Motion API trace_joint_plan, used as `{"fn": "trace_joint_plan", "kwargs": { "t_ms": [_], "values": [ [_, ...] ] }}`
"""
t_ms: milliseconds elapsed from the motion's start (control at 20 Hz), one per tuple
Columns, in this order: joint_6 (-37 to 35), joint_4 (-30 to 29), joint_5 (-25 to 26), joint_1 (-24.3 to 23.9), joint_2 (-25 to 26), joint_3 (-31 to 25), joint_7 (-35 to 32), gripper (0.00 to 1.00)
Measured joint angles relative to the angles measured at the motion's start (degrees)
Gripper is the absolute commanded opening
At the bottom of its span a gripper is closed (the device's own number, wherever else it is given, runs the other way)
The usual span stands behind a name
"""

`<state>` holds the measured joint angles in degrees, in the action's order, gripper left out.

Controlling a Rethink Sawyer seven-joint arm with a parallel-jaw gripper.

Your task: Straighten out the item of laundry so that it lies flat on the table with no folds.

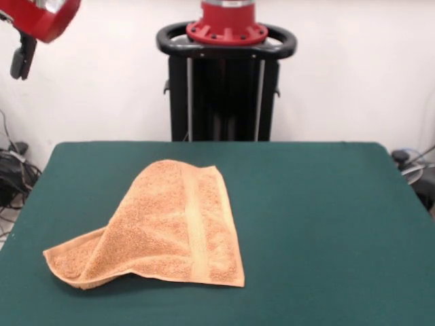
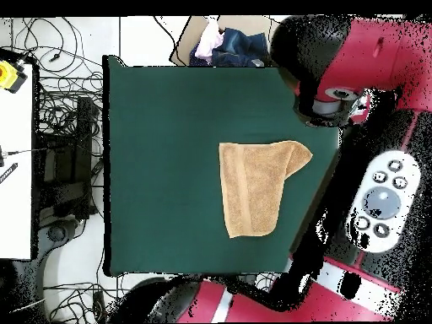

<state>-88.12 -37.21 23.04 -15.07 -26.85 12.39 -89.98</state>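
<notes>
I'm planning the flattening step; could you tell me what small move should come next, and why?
Probably bring the arm down over the towel and grasp its folded-over corner, since that flap lies doubled on the table while the arm is drawn back off to the side.

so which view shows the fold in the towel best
The front view. There the towel shows a doubled-over flap at its lower left corner, with a raised, rounded edge lifting off the table. The overhead view shows the towel's outline, with one corner cut off at a slant, but the layering reads flat there.
</notes>
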Motion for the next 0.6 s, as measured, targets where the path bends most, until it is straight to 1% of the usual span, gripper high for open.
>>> {"fn": "trace_joint_plan", "kwargs": {
  "t_ms": [50, 250, 300, 450, 600],
  "values": [
    [0.1, 0.1, 1.8, 0.9, 1.2, 0.6, 0.0, 1.00],
    [1.1, 0.1, 3.1, 1.7, 3.1, 0.9, 0.0, 1.00],
    [2.2, 0.1, 2.7, 1.5, 4.5, 0.7, 0.0, 1.00],
    [4.0, 0.1, 1.2, 0.9, 5.8, 0.0, 0.0, 1.00],
    [8.3, 0.1, -2.1, -0.6, 7.8, -1.5, 0.0, 1.00]
  ]
}}
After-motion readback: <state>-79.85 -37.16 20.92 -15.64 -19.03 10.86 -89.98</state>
